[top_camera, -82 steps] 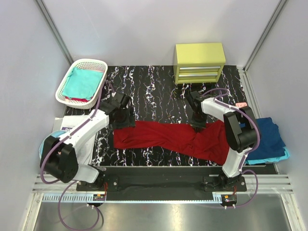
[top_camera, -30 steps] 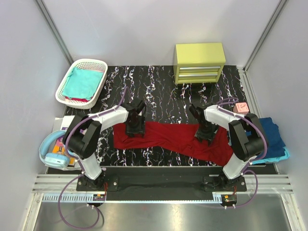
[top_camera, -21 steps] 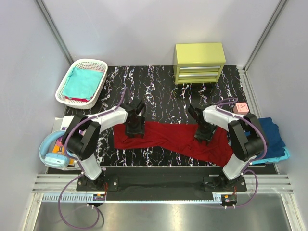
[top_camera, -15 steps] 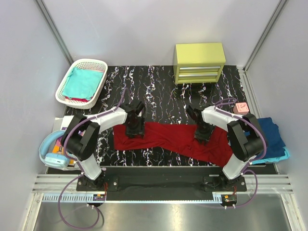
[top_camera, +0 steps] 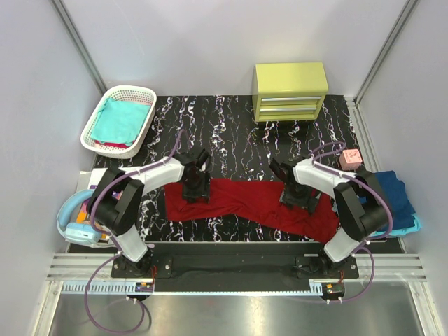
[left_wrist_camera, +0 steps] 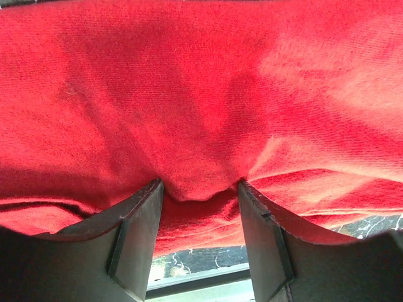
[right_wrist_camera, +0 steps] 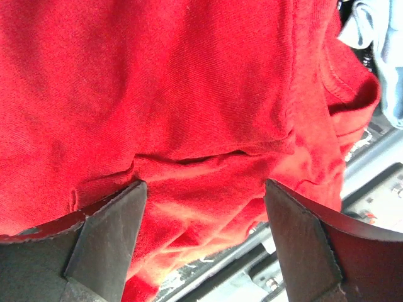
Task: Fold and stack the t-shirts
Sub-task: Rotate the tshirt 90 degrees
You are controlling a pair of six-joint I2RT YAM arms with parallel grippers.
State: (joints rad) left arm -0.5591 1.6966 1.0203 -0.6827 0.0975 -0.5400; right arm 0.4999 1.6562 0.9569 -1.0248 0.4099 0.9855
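Observation:
The dark red t-shirt (top_camera: 245, 199) lies stretched left to right on the black marbled mat (top_camera: 231, 129). My left gripper (top_camera: 196, 189) stands on its left part. In the left wrist view the left gripper (left_wrist_camera: 198, 189) is open, its tips pressed into the red cloth (left_wrist_camera: 201, 94) with a small ridge bunched between them. My right gripper (top_camera: 297, 198) stands on the shirt's right part. In the right wrist view the right gripper (right_wrist_camera: 204, 195) is open wide over wrinkled red cloth (right_wrist_camera: 189, 94), gripping nothing. A teal shirt (top_camera: 120, 119) fills the basket. A navy shirt (top_camera: 390, 196) lies at the right edge over a light blue one (top_camera: 414, 225).
The white lattice basket (top_camera: 129, 89) sits at the back left and a yellow drawer cabinet (top_camera: 290, 89) at the back. A pink block (top_camera: 349, 159) lies by the right arm. Light blue headphones (top_camera: 73, 222) rest on papers at the left edge.
The right gripper's jaws have spread wide and it has shifted slightly toward the near edge. The left gripper swung from the shirt's far-left corner onto the cloth and now holds still.

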